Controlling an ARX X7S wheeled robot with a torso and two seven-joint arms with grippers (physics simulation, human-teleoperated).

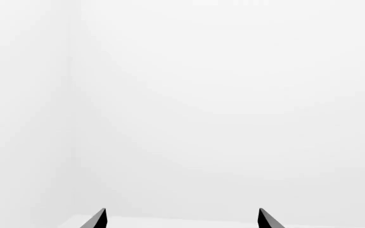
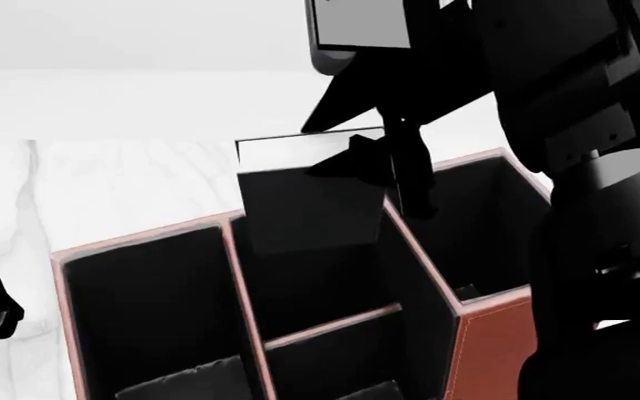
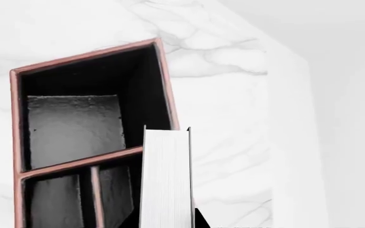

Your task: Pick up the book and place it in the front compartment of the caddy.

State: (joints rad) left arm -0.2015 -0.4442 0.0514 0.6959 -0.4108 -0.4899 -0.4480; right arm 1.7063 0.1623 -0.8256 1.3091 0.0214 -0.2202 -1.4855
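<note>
Book (image 2: 309, 204) first: it hangs from the right end effector (image 2: 382, 146), whose black fingers are clamped on its upper edge, and it tilts over the caddy (image 2: 498, 337). Its lower end dips below the rim into the middle column, above the far cell of the pair split by a low brown divider (image 2: 332, 327); whether it touches the floor there I cannot tell. From the right wrist, the white page edge (image 3: 165, 178) runs down beside the caddy's reddish-brown rim. The caddy sits on a white marbled table (image 2: 131, 183). The left end effector (image 1: 182, 219) has its tips spread apart, holding nothing, facing blank white wall.
</note>
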